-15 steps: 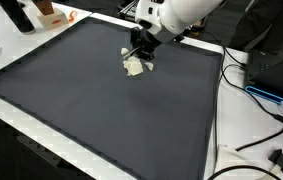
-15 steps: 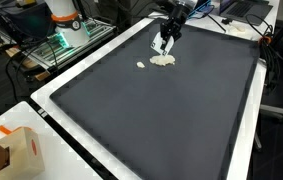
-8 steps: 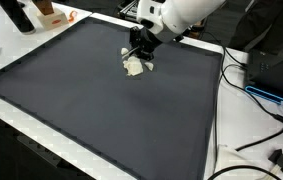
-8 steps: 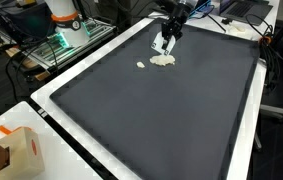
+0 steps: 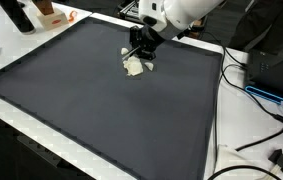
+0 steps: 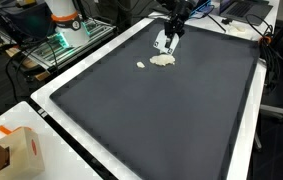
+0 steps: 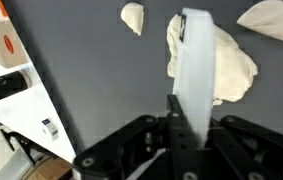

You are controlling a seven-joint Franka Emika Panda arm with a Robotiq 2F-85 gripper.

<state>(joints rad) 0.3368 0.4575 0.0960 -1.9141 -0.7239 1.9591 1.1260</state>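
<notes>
My gripper (image 5: 139, 54) is shut on a flat white scraper-like blade (image 7: 195, 70) and holds it over a cream lump of dough (image 7: 234, 70) on the dark mat (image 5: 91, 100). In an exterior view the gripper (image 6: 167, 38) hangs just above the dough (image 6: 163, 60); a small separate piece (image 6: 140, 66) lies beside it. The wrist view shows two more small cream pieces, one (image 7: 132, 17) to the left and one (image 7: 270, 19) at the upper right. The blade's tip is near the dough; I cannot tell whether it touches.
The mat lies on a white table (image 5: 243, 120). An orange and white box (image 6: 16, 152) stands at a near corner. Black cables (image 5: 256, 140) trail off the table's side. Equipment and a bottle (image 5: 19, 14) stand beyond the far edge.
The gripper with the blade has lifted slightly above the dough; the dough pieces have not moved.
</notes>
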